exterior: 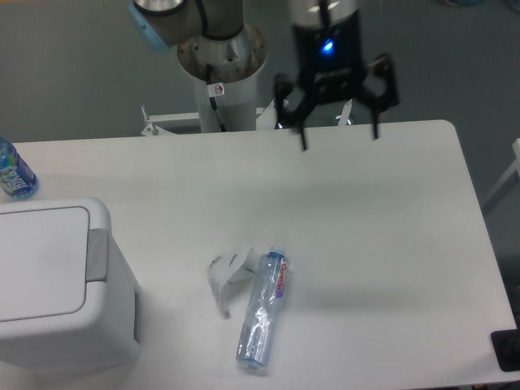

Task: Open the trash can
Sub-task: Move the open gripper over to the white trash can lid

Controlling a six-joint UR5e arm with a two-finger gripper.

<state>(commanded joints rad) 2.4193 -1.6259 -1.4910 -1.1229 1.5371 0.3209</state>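
trash can [49,284] lid shut | crushed bottle [264,310] + wrapper [229,270] nr mid-table

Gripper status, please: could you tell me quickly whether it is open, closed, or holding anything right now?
Gripper: open, fingers spread wide, holding nothing, above the table's far edge.

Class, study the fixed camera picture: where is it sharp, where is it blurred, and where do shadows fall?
Fixed camera: the gripper looks slightly motion-blurred, jaws spread open; the crushed bottle and the trash can are sharper; lighting is soft and even, with faint shadows on the table beside the bottle and the can; no strong glare.
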